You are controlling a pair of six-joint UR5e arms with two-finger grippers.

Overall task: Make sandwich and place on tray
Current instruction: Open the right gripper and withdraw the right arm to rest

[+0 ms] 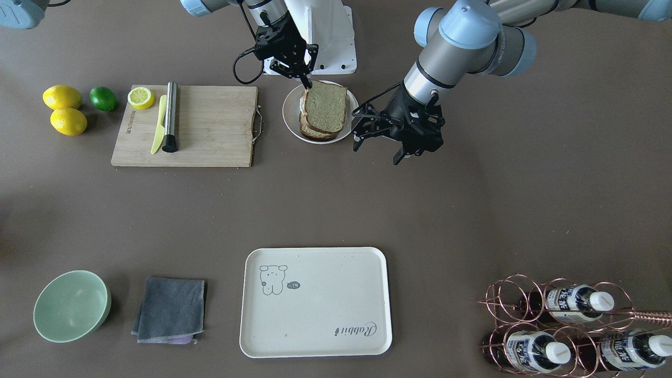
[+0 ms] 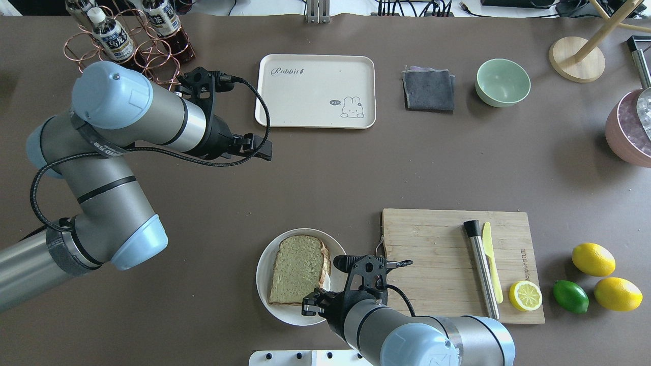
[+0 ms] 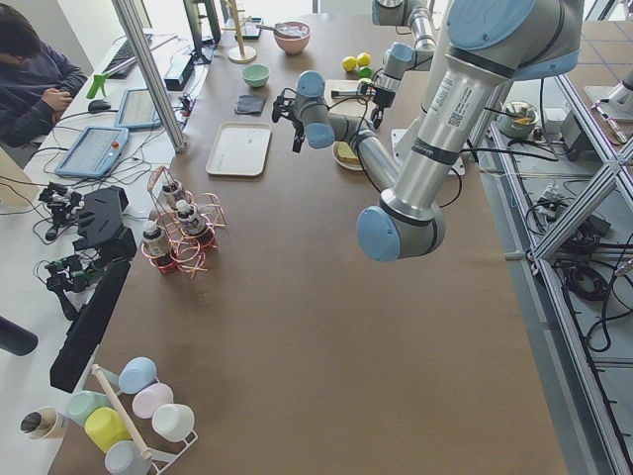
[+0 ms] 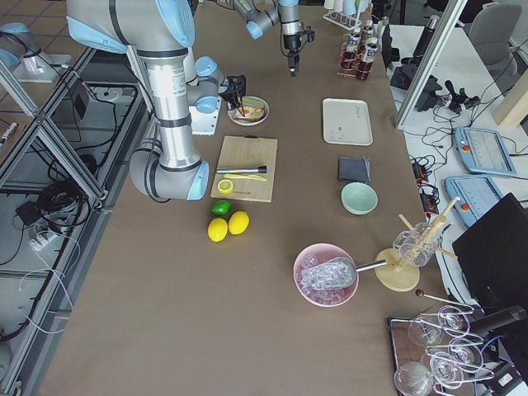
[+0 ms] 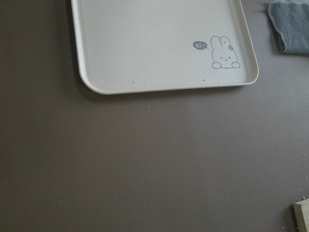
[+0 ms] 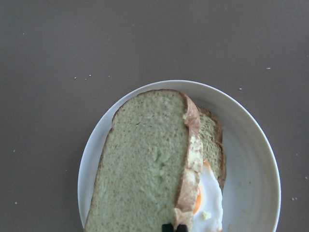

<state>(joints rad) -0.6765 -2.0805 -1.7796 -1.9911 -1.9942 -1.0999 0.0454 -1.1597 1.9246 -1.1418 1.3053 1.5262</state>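
The sandwich (image 1: 324, 107) lies on a round white plate (image 1: 290, 113) near my base: two wholegrain slices with a fried egg between them. The egg shows in the right wrist view beside the top slice (image 6: 149, 164). My right gripper (image 1: 306, 83) is shut on the near crust edge of the top slice, and its fingertips (image 6: 168, 227) show at the bottom of that view. My left gripper (image 1: 377, 152) is open and empty, hovering beside the plate. The cream tray (image 1: 315, 302) with the "Rabbit" script lies empty across the table; it also shows in the left wrist view (image 5: 159, 43).
A wooden cutting board (image 1: 210, 126) with a steel muddler, a yellow knife and a lemon half lies beside the plate. Lemons and a lime (image 1: 103, 98) lie beyond it. A green bowl (image 1: 72, 305), a grey cloth (image 1: 170, 310) and a bottle rack (image 1: 567, 325) flank the tray.
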